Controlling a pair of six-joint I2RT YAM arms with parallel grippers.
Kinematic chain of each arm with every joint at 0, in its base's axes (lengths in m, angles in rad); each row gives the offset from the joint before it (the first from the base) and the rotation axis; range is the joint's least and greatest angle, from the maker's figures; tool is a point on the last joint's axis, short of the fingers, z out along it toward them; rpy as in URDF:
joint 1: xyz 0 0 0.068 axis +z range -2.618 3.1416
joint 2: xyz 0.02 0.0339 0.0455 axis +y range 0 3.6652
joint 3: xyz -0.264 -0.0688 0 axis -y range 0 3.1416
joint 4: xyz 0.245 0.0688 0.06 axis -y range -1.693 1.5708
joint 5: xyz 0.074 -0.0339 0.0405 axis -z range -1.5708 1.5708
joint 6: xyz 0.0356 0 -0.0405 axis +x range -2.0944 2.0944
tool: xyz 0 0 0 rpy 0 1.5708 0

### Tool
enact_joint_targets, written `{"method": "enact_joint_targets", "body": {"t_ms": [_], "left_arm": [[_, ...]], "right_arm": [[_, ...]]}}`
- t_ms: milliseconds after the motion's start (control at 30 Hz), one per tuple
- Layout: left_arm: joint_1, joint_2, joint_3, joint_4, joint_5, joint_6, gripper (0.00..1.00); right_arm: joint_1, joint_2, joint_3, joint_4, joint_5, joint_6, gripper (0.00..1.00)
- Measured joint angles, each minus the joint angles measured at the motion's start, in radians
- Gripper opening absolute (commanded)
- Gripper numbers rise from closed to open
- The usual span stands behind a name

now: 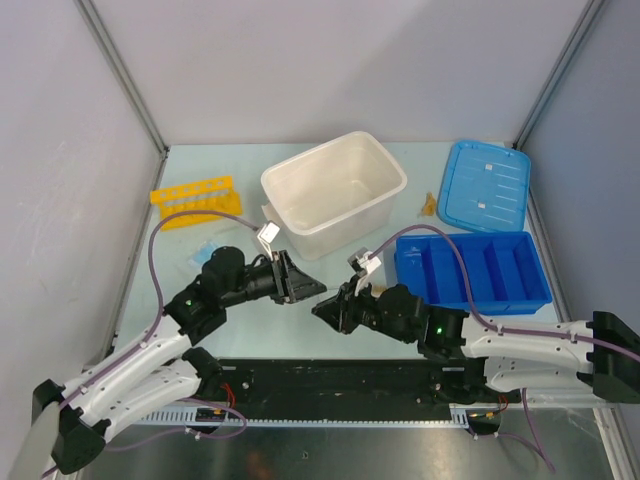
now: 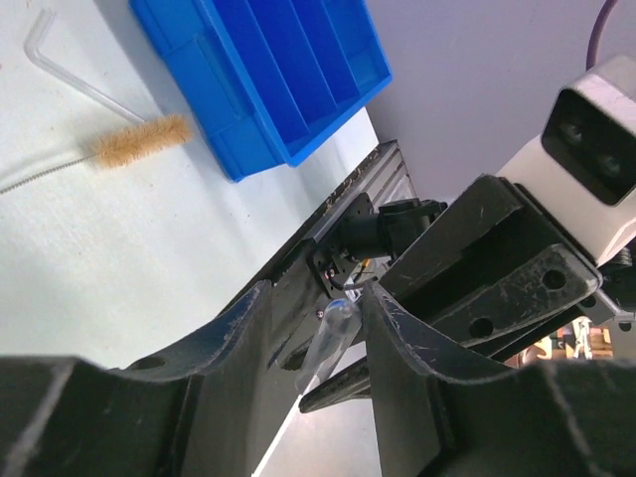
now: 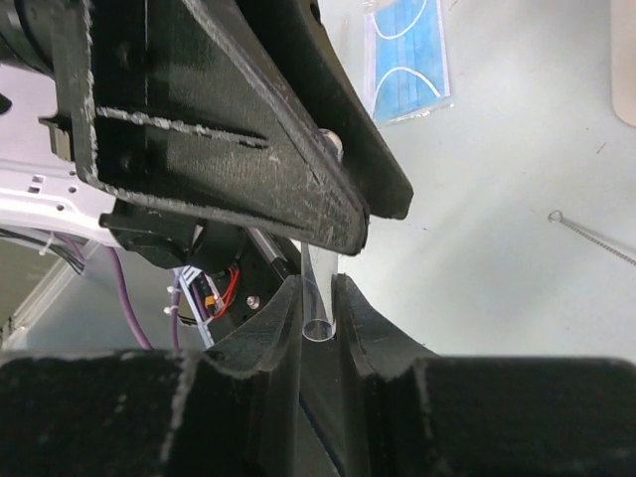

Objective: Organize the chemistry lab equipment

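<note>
A short clear tube was pinched by the right gripper over the table, its other end within the left gripper, whose grip could not be told. Behind stood the open white tub and blue divided tray, with the blue lid lying apart.

We see the left gripper and right gripper nearly tip to tip, just in front of the white tub. The yellow holed tube rack lies far left, with a pale blue square piece near it. At right sits the blue divided tray, the blue lid behind it and a tiny amber piece beside the lid.
</note>
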Motion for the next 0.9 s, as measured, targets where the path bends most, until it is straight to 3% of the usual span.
{"method": "enact_joint_targets", "body": {"t_ms": [533, 800, 900], "left_arm": [[0.000, 0.001, 0.060, -0.111, -0.003, 0.100, 0.42], [-0.001, -0.001, 0.065, -0.154, -0.008, 0.126, 0.37], [-0.001, -0.001, 0.068, -0.157, -0.008, 0.127, 0.30]], "right_arm": [[0.060, -0.015, -0.021, -0.048, 0.070, -0.062, 0.16], [0.066, -0.023, -0.030, -0.054, 0.085, -0.062, 0.16], [0.066, -0.023, -0.030, -0.055, 0.090, -0.062, 0.17]]}}
